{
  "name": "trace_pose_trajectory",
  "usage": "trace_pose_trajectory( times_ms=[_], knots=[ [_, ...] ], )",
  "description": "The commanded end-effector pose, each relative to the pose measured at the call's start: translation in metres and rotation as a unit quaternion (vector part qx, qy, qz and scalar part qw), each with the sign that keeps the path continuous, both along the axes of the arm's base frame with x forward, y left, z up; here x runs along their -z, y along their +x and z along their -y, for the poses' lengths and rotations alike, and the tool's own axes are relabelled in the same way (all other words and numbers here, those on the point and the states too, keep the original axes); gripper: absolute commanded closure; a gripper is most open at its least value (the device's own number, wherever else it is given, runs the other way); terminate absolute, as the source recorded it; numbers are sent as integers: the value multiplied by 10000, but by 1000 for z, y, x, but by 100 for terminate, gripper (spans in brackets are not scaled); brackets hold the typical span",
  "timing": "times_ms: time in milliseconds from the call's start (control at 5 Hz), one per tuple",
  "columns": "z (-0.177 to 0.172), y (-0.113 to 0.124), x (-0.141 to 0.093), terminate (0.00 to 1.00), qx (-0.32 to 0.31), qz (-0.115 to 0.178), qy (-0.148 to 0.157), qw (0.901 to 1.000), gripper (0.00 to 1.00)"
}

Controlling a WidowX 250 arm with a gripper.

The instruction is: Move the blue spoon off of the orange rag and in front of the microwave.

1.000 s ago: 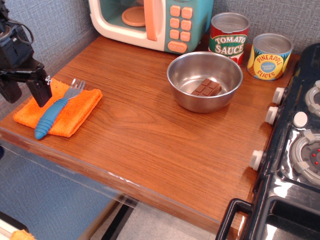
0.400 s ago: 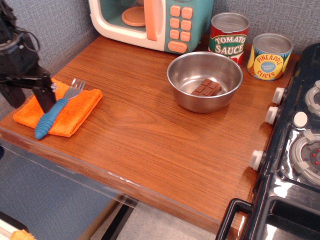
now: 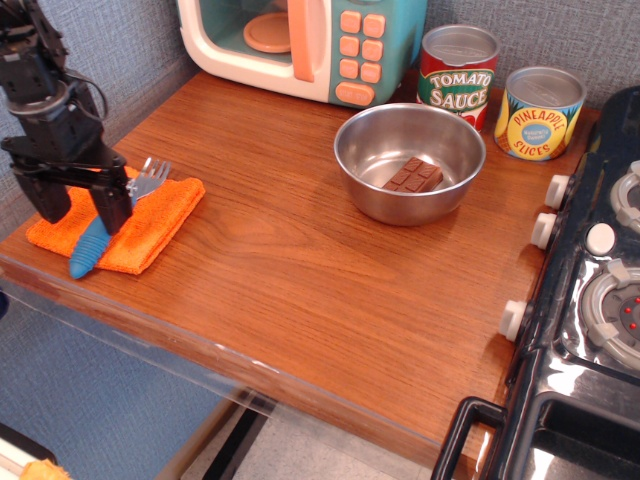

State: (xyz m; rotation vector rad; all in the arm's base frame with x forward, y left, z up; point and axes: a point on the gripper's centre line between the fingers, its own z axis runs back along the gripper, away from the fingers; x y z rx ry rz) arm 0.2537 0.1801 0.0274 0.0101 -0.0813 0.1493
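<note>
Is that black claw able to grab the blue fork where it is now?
Probably yes. The gripper hangs right over the fork on the rag, jaws spread either side of the handle, with nothing in between.

tabletop (image 3: 300,270): wood grain — smooth, low sheen
orange rag (image 3: 150,228): fuzzy terry cloth, matt
blue fork (image 3: 88,250): ribbed plastic handle — shiny metal head
bowl (image 3: 409,160): brushed metal

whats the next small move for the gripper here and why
Probably lower a little and shut the jaws on the blue fork. The gripper hangs open with one finger on each side of the fork's handle, and the fork still lies on the orange rag, far from the microwave. How much height remains is hard to tell.
</note>
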Motion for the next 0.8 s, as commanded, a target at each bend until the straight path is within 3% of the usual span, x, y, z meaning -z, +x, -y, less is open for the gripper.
trace_pose_trajectory(
  times_ms=[0, 600],
  knots=[
    [1, 6, 1, 0, 26, 21, 202, 9998, 0],
    [2, 8, 1, 0, 5, 27, 284, 9996, 0]
  ],
)
